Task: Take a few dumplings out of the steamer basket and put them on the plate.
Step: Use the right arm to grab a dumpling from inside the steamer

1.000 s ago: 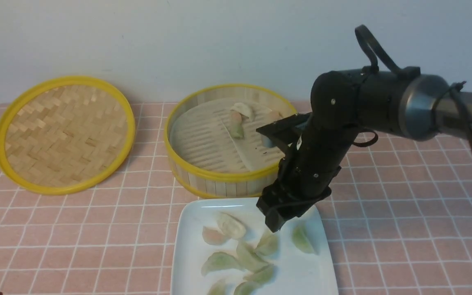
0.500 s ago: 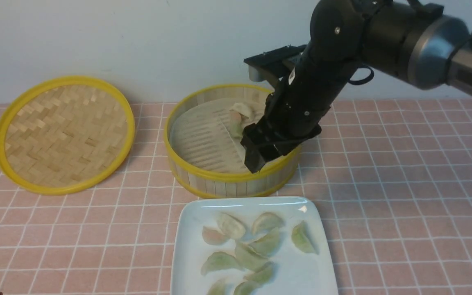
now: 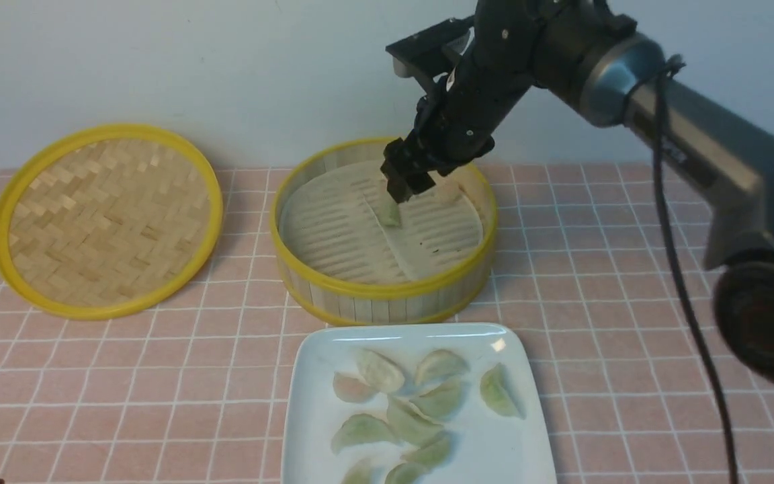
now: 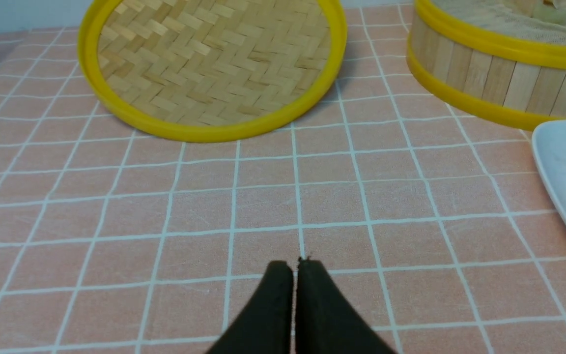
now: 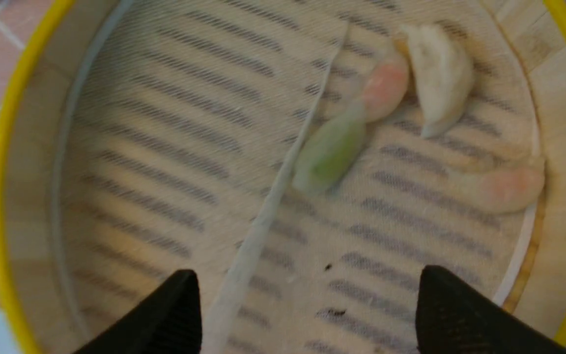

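The steamer basket [image 3: 380, 296] stands at the centre back, with a pale slotted liner [image 5: 175, 147]. Several dumplings lie in its far part: a green one [image 5: 329, 152], a pink one [image 5: 386, 86], a whitish one [image 5: 440, 78] and a pink one by the wall [image 5: 509, 187]. The green one shows in the front view [image 3: 388, 214]. My right gripper [image 3: 402, 183] hovers above them, open and empty, its jaws wide apart [image 5: 307, 305]. The white plate [image 3: 313, 403] in front of the basket holds several dumplings [image 3: 427, 403]. My left gripper [image 4: 294, 268] is shut and empty, low over the tablecloth.
The flat woven bamboo lid [image 3: 106, 218] with a yellow rim lies at the left, also in the left wrist view [image 4: 212, 64]. A pink checked cloth [image 3: 629, 302] covers the table. A pale wall stands close behind the basket.
My right gripper has risen from the plate and moved back over the far part of the basket. One more dumpling lies on the plate than a second ago. The left gripper has not moved.
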Available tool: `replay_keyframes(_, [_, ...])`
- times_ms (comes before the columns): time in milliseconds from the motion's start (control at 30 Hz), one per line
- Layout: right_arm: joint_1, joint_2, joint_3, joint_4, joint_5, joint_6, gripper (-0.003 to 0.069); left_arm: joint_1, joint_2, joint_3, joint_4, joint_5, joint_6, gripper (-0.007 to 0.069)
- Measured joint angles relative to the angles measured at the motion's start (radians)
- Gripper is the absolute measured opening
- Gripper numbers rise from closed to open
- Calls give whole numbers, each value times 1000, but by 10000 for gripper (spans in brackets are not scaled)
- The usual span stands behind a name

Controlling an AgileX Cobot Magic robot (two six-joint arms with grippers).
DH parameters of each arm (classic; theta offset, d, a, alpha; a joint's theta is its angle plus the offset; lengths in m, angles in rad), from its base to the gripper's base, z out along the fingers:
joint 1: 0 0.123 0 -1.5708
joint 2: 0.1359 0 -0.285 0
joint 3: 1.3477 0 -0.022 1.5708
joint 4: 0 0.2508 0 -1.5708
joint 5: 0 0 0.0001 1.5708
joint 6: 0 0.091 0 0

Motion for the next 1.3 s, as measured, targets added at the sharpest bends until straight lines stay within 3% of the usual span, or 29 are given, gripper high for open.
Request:
replay_keyframes(200, [-25, 191, -239, 45, 17, -9, 529, 0, 0, 0, 0, 0, 0, -6])
replay_keyframes(867, [-25, 297, -256, 152, 2, -205, 524, 0, 0, 0, 0, 0, 0, -6])
replay_keyframes(967, [-25, 300, -256, 154, 0, -208, 463, 0, 0, 0, 0, 0, 0, -6])
replay_keyframes(1167, [-25, 300, -257, 147, 6, -198, 192, 0, 0, 0, 0, 0, 0, -6])
replay_keyframes(1300, [-25, 288, -257, 145, 17, -164, 148, 0, 0, 0, 0, 0, 0, -6])
